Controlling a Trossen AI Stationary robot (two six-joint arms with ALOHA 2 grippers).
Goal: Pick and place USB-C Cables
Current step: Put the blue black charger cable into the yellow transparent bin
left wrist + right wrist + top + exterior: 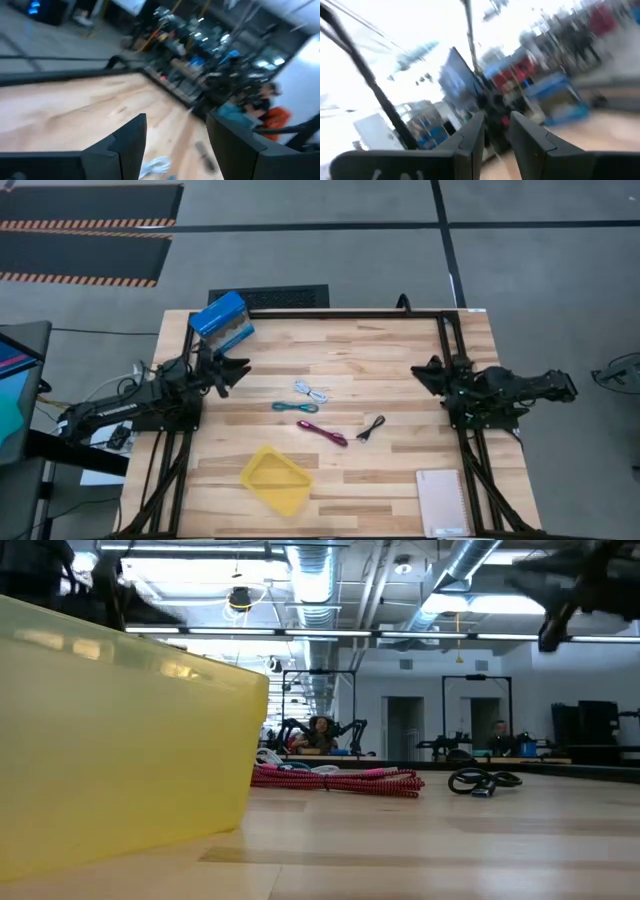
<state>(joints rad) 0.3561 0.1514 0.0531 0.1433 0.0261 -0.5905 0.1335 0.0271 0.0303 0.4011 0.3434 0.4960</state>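
Four USB-C Cables lie on the wooden table's middle: a white-blue one [312,391], a teal one [295,407], a magenta one [322,432] and a black one [371,428]. The low view shows the magenta cable [335,778] and the black cable [483,781] flat on the wood. My left gripper [238,375] hovers open at the table's left side, left of the cables; its wrist view shows the open fingers [175,145] above the white-blue cable [155,166]. My right gripper [422,372] hovers at the right side, its fingers [495,137] a little apart with nothing between them.
A yellow tray [275,478] sits near the front edge, left of centre, and fills the low view's left [120,730]. A blue box [222,320] stands at the far left corner. A pale notebook [443,502] lies at the front right. People sit in the room beyond.
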